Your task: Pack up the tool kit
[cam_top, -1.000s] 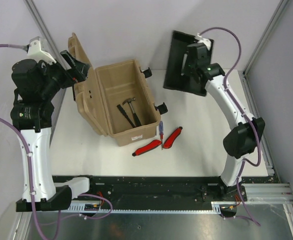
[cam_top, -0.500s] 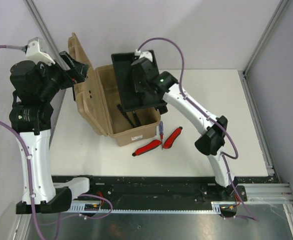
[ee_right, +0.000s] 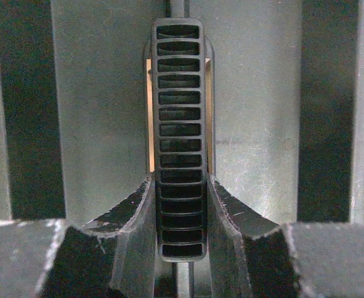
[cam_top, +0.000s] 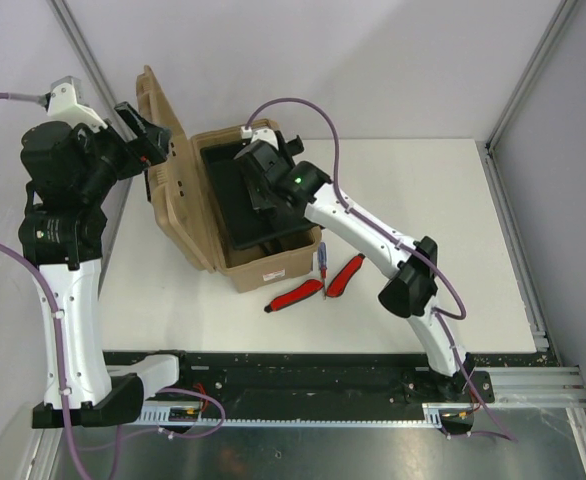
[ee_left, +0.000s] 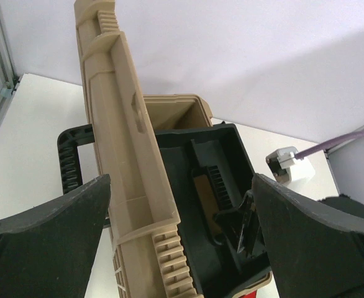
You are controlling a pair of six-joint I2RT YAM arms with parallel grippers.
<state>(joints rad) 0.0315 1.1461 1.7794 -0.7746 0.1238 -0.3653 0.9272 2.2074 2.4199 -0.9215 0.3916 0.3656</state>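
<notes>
Top view of the white counter (cam_top: 423, 200), with the tan toolbox (cam_top: 273, 268) standing open toward its 10 o'clock quarter. The lid (cam_top: 168, 190) stood nearly upright on the box's 9 o'clock side. The left gripper (cam_top: 145, 135) was spread wide and straddled the lid's free edge, with neither finger seen to pinch it. This stance was judged to keep the lid from falling shut over the opening. The black inner tray (cam_top: 228, 195) lay tilted in the mouth of the box, its 12 o'clock end down inside the walls and its 6 o'clock end short of the front rim, so it was judged partly seated. The right gripper (ee_right: 180, 198) was clamped narrow on the ribbed tray handle (ee_right: 180, 124), one finger on each flank. That central hold would let the tray be levelled as it sank. Outside the box, at its 5 o'clock, lay two red-handled tools (cam_top: 293, 292), with a blue-red screwdriver (cam_top: 322, 265) between them, just beside the front wall. These were judged not yet packed, and the tray would receive them once seated.
</notes>
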